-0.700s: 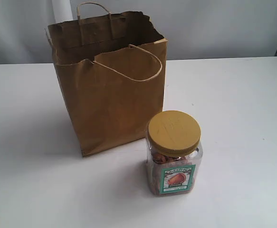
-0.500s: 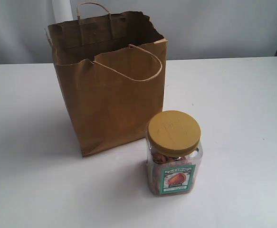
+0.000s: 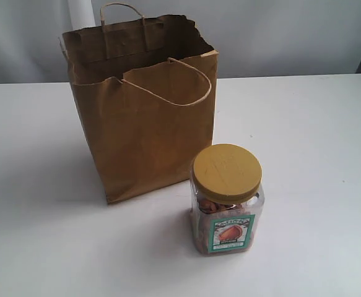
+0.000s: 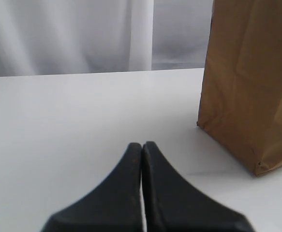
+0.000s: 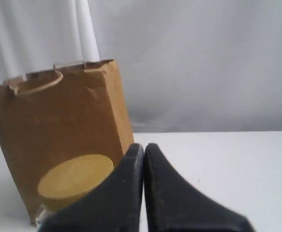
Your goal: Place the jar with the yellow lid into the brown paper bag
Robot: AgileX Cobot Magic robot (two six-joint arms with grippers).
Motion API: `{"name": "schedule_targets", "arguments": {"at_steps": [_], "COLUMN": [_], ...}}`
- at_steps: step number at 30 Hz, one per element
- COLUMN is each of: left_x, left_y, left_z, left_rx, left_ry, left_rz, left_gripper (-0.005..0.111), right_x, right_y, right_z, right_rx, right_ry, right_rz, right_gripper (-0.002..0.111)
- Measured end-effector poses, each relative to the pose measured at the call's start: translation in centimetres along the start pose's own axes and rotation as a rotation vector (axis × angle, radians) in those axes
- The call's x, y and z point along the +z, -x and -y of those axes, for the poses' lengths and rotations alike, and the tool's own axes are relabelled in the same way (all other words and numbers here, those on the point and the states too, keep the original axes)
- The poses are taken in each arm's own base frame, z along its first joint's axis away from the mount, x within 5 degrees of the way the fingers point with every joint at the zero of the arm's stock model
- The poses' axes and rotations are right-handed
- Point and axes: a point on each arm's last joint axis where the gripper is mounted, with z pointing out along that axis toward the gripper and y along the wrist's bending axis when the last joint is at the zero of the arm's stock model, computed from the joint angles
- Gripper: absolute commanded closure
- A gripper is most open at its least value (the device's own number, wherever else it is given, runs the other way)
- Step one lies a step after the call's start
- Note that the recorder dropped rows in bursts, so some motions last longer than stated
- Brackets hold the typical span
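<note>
the left claw was shut, its two black fingers pressed flat together with nothing between them, low over the flat white tabletop. ahead of it and off to one side, clear of its tips, stood one creased side of the tall brown kraft paper bag.

the right claw was likewise closed on nothing, its tips meeting. just beyond those tips and to one side stood the yellow-lidded clear squarish plastic jar, upright, its wide lid partly hidden behind one finger. the bag rose directly behind the jar, farther from the claw.

in the exterior view the jar stood on the tabletop outside the bag, lid on, with brown nuts showing through its wall and a green-bordered label on its side. it sat just beside one lower corner of the bag; whether they touched could not be told.

the bag stood upright and open, its top rim ragged and torn. one twisted paper-cord handle drooped over the near face and the other cord handle stood above the far rim. a pale grey curtain hung behind the table.
</note>
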Motion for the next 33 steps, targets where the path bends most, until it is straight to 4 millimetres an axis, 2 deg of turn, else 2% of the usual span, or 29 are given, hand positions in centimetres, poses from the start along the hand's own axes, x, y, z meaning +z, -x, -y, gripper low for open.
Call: {"name": "schedule_targets", "arguments": {"at_steps": [4,9,12,17,23,28,33], "left_x": [0.0,0.0,0.0,0.0,0.0,0.0,0.0], "left_y": [0.0,0.0,0.0,0.0,0.0,0.0,0.0], "left_z": [0.0,0.0,0.0,0.0,0.0,0.0,0.0], "left_rx": [0.0,0.0,0.0,0.0,0.0,0.0,0.0], "left_ry": [0.0,0.0,0.0,0.0,0.0,0.0,0.0], "left_rz": [0.0,0.0,0.0,0.0,0.0,0.0,0.0], "left_gripper": [0.106,0.106,0.106,0.106,0.106,0.106,0.106], "right_x": [-0.1,0.1,0.9,2.7,5.9,9.4,13.4], "right_y": [0.8,4.5,6.4,10.8,14.6,15.6,14.8], "right_z": [-0.2,-0.8,-1.1,-1.8,-1.8,-2.1,-2.7], "right_rx": [0.021,0.025,0.026,-0.049,-0.168,-0.186,-0.178], "right_ry": [0.01,-0.005,-0.036,-0.087,-0.18,-0.185,-0.105], "right_rz": [0.043,0.002,-0.116,-0.347,-0.699,-0.877,-1.002], "right_gripper": [0.108,0.108,0.108,0.108,0.108,0.108,0.108]}}
